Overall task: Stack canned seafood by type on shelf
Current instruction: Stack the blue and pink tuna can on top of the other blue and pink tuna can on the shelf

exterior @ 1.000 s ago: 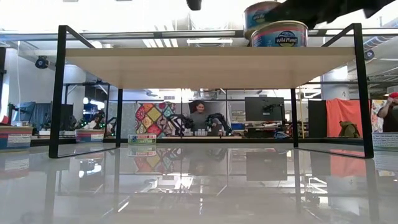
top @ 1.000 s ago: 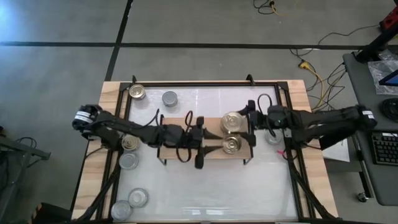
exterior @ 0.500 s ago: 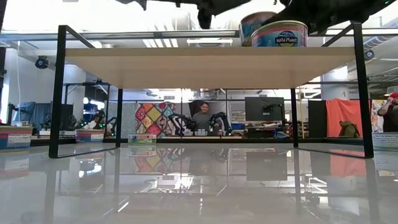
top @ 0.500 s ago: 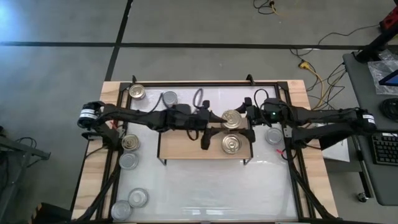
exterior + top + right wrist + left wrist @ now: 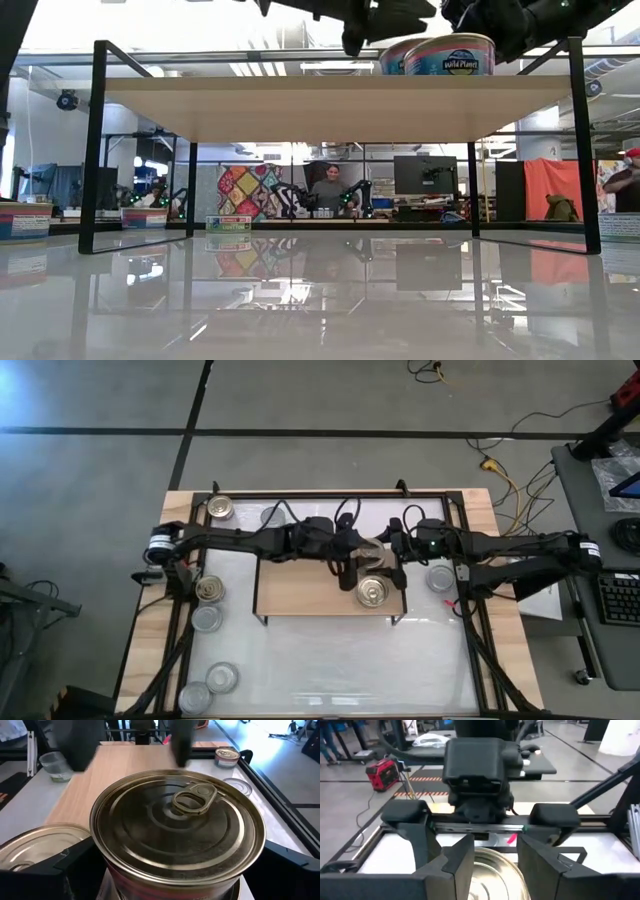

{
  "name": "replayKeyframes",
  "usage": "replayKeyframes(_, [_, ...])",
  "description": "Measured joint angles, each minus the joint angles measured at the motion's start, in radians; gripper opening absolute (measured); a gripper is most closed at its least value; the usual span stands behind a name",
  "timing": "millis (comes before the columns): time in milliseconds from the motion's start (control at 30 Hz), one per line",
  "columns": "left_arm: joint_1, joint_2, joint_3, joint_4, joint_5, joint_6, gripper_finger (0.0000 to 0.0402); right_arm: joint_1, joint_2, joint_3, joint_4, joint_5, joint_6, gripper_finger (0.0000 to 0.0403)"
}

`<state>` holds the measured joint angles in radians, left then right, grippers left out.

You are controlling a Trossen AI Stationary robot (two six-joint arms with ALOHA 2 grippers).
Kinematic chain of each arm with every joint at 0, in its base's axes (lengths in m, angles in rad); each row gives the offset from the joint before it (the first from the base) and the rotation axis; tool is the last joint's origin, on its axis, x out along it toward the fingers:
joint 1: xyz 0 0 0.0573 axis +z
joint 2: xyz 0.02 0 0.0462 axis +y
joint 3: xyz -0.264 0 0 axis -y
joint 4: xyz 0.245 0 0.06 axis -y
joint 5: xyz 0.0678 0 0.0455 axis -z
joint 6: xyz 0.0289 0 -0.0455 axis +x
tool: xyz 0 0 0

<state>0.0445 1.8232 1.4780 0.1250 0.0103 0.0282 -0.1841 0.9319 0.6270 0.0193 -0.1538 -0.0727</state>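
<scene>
The shelf (image 5: pixel 300 588) stands mid-table. On its right end sits a blue-labelled can (image 5: pixel 450 55) with a gold top (image 5: pixel 372 592). Just beyond it, a second gold-topped can with a pull tab (image 5: pixel 177 825) is low over the board, with my right gripper (image 5: pixel 385 550) shut on it. Whether its base rests on the board is hidden. My left gripper (image 5: pixel 348 563) reaches in from the left. It is open with nothing between its fingers, and their tips are over the held can's top. I cannot tell whether they touch it. My right gripper holds the gold-topped can by its round side wall (image 5: pixel 112 877), one finger on each side (image 5: pixel 290 862), jaws wide. The fingers come nearly level from the table's right side. The can is upright, top up, next to the blue-labelled can.
Loose cans lie on the white tabletop: several down the left side (image 5: pixel 208 588) (image 5: pixel 206 619) (image 5: pixel 222 678), two at the far left (image 5: pixel 220 508) (image 5: pixel 270 515), one at the right (image 5: pixel 440 578). The shelf's left half is bare board. Black frame rails (image 5: pixel 470 650) border the table.
My left gripper has swung from the shelf's near middle toward the far edge and a little right, up to the held can. My right gripper has sunk a little, bringing the can down from above the blue-labelled can's top to its level.
</scene>
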Motion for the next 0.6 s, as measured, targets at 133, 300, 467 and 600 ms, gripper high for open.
replayKeyframes(133, [0.009,0.027,0.0,-0.003,0.001,-0.014,0.0134,0.0,0.008,0.0,-0.015,0.0,-0.003,0.0374])
replayKeyframes(300, [0.012,0.036,-0.001,0.007,0.0,-0.019,0.0134,0.0,0.017,0.0,-0.018,0.02,-0.016,0.0375])
replayKeyframes(467, [0.02,0.036,-0.011,-0.023,-0.001,-0.027,0.0134,0.0,0.019,0.0,-0.025,0.023,-0.012,0.0392])
replayKeyframes(600, [0.036,0.036,-0.013,-0.038,-0.002,-0.051,0.0134,0.0,0.019,0.0,-0.027,0.024,-0.006,0.0396])
